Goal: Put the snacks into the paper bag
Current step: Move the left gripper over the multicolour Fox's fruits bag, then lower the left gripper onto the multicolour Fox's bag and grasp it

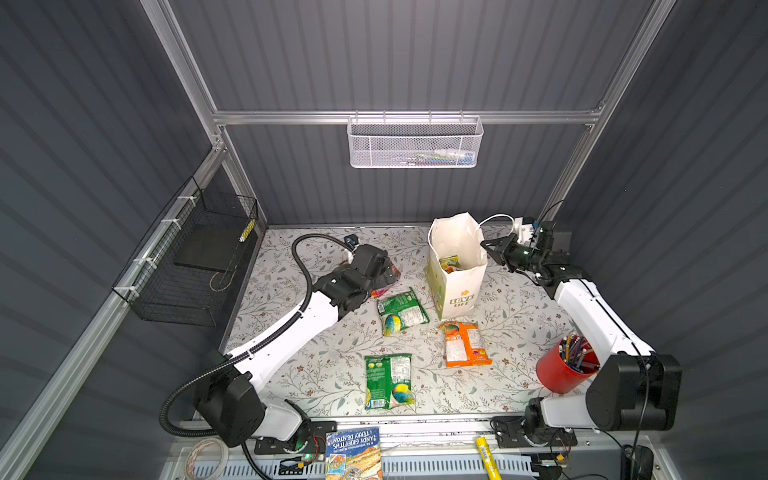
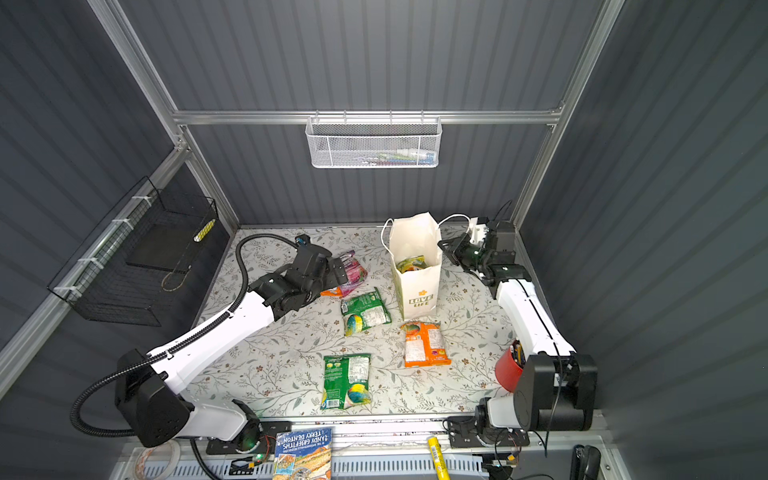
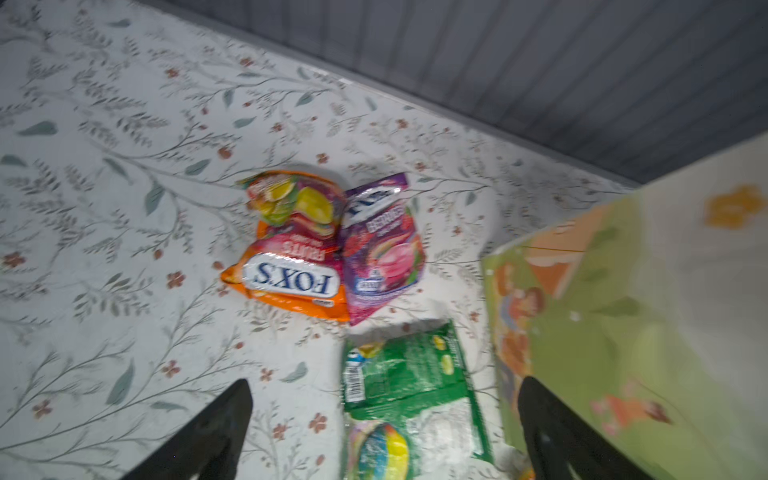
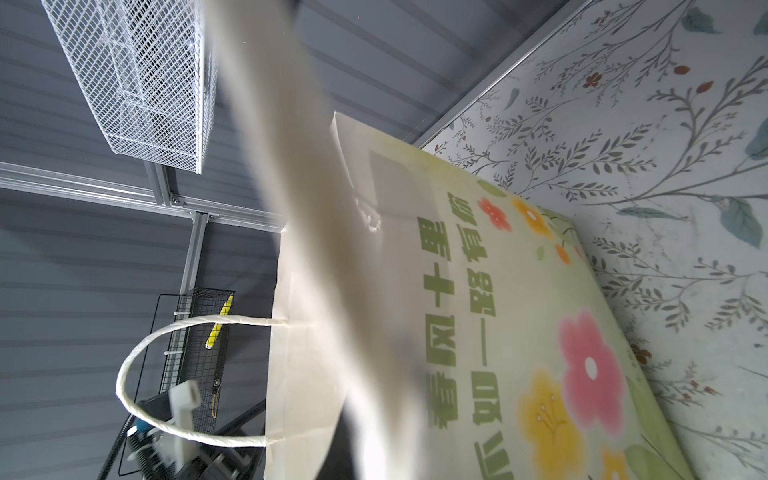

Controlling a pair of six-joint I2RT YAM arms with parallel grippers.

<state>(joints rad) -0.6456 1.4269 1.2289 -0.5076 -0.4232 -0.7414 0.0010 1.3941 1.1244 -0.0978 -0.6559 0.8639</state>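
The orange FOX'S packet (image 3: 291, 274) lies on the table (image 3: 104, 208), touching the magenta packet (image 3: 382, 253) and near the upright paper bag (image 1: 457, 291), which has another packet (image 1: 450, 264) inside. My left gripper (image 3: 384, 384) is moving fast, still well above the table, jaws wide and empty; I should centre on one packet's crinkled edge and pinch only that. My right gripper (image 1: 488, 246) is clamped on the bag's rim, best placed to hold its mouth open.

White link shells (image 1: 291, 328), black joints (image 1: 631, 395); a ribbed black conduit (image 1: 300, 270) trails behind the left tool (image 3: 385, 381).
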